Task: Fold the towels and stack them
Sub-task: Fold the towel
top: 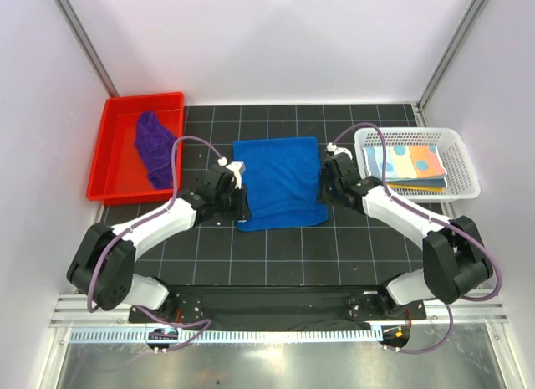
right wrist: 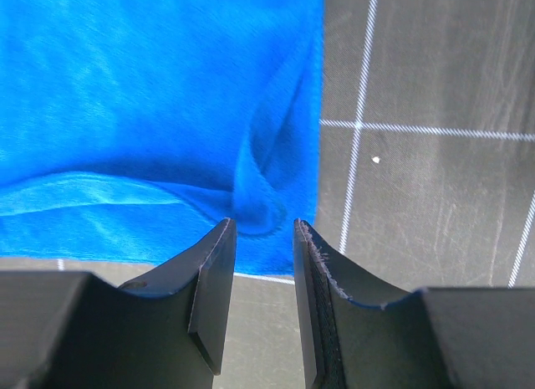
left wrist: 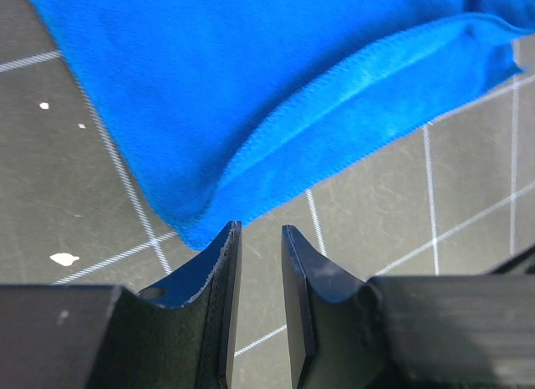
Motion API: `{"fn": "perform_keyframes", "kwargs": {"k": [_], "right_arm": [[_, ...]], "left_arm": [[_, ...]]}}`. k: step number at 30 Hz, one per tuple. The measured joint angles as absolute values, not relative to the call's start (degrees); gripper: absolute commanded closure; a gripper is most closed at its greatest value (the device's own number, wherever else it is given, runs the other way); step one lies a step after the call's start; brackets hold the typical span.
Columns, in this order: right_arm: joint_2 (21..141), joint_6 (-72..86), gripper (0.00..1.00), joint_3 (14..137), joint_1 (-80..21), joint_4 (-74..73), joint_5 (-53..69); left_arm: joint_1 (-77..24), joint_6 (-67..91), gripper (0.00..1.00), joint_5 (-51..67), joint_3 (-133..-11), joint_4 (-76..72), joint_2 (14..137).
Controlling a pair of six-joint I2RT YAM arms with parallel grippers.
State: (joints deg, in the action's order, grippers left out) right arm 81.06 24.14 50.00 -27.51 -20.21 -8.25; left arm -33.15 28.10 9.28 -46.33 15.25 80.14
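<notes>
"Blue towel (top: 278, 182): where does it lie?"

"Flat on the dark gridded mat (top: 276, 255), between the two grippers. It looks doubled over, with a hemmed edge lying across the layer beneath."

"How does the left gripper (left wrist: 260, 230) stand?"

"Its fingers are a narrow gap apart, and the mat shows through between them. Nothing is pinched. A corner of the blue towel sits right at the fingertips, seeming to touch the tip of one finger."

"And the right gripper (right wrist: 264, 226)?"

"Much the same. The fingers are parted a little, with nothing between them. The towel's side edge runs just ahead of the tips, and a small pucker in the cloth rises straight in front of the gap. Bare mat lies off to one side of the fingers."

"Where are the other towels?"

"A purple towel (top: 153, 146) lies crumpled in the red tray (top: 142, 97), out beyond the left gripper on its outer side, well apart from it. A patterned towel (top: 405, 163), folded, rests in the white basket (top: 464, 167), close by the right gripper on its outer side."

"Is either gripper touching those?"

"No, both are at the blue towel only."
</notes>
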Motion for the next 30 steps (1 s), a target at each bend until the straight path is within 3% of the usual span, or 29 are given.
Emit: {"fn": "perform_keyframes", "kwargs": {"k": [11, 30], "right_arm": [[87.3, 24.1, 0.58, 54.5, -28.9, -20.6, -9.4], [80.9, 24.1, 0.61, 45.4, -28.9, -21.0, -12.4]], "left_arm": [[-33.3, 28.2, 0.72, 4.9, -49.7, 13.6, 91.0], [-33.8, 27.8, 0.72, 8.3, -43.9, 12.7, 87.7]]}}
